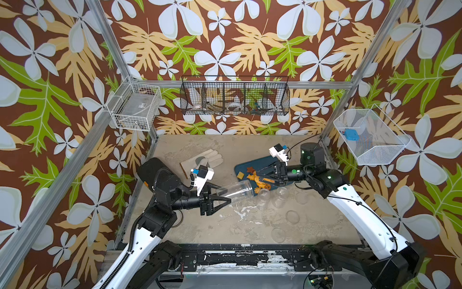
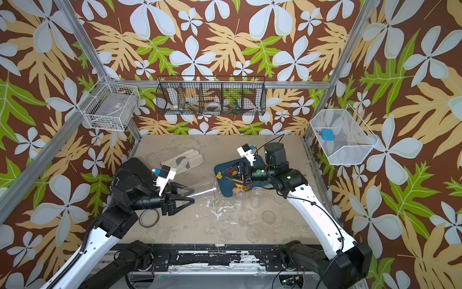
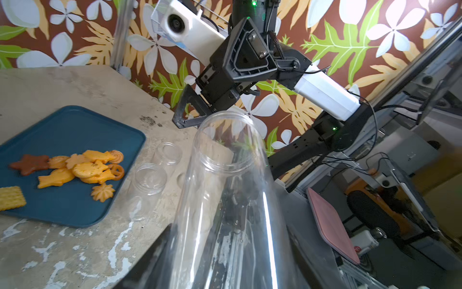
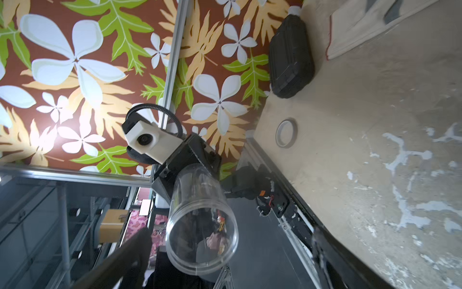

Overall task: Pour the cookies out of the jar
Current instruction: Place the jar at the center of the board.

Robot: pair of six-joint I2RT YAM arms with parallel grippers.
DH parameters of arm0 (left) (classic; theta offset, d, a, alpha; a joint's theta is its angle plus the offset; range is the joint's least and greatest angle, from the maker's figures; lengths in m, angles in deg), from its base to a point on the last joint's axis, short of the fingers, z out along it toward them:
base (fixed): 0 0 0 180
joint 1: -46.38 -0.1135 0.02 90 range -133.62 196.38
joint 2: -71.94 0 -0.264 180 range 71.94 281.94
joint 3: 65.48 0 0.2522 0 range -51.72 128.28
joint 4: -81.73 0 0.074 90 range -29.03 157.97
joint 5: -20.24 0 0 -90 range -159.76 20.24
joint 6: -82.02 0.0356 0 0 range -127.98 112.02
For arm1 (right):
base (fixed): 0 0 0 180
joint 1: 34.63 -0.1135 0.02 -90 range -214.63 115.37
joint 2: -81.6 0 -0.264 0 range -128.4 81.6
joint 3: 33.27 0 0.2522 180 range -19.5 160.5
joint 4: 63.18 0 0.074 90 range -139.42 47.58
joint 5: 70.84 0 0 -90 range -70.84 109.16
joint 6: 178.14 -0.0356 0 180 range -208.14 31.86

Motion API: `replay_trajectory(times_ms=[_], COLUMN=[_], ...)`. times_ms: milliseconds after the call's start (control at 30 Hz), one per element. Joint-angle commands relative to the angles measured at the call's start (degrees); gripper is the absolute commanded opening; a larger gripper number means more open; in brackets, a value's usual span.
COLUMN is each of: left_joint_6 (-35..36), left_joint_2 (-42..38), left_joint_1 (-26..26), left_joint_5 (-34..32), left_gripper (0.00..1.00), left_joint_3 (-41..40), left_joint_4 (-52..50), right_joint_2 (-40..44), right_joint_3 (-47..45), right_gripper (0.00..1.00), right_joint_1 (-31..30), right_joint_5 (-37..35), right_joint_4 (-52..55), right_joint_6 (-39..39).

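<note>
Our left gripper clasps the clear jar by its base, mouth at the edge of the tray where the cookies lie, while our right gripper gapes empty above the tray; we judge the jar light, stiff and slippery.

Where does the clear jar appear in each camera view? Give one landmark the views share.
In a top view: jar near centre, mouth at the edge of the blue tray.
In a top view: jar left of centre, same pose.
Left wrist: jar fills the lower middle.
Right wrist: jar lower middle, mouth toward camera.
Shared landmark: white scuffs on the table.
</note>
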Motion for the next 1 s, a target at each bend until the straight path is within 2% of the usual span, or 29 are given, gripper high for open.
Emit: replay_trajectory(times_ms=[0, 267, 633, 967], left_joint_6=[-1.42, -1.39, -1.07, -1.6], left_joint_2=[0.86, 3.49, 6.27, 5.83], left_joint_1=[-0.08, -0.07, -0.07, -0.11], left_joint_5=[5.93, 7.67, 9.16, 9.44], left_gripper=[0.31, 0.31, 0.31, 0.31], left_joint_3=[0.32, 2.44, 3.53, 2.7], left_joint_4=[3.98, 5.8, 6.71, 7.22], right_joint_2=[0.42, 1.17, 0.71, 0.98], right_joint_3=[0.72, 0.34, -0.63, -2.2], right_gripper=[1.0, 1.0, 1.0, 0.93], right_joint_1=[-2.61, -5.82, -12.36, -13.83], right_joint_5=[4.62, 5.19, 2.45, 1.06], right_joint_4=[-3.35, -2.72, -9.67, -13.54], right_joint_6=[-2.46, -3.63, -8.78, -11.75])
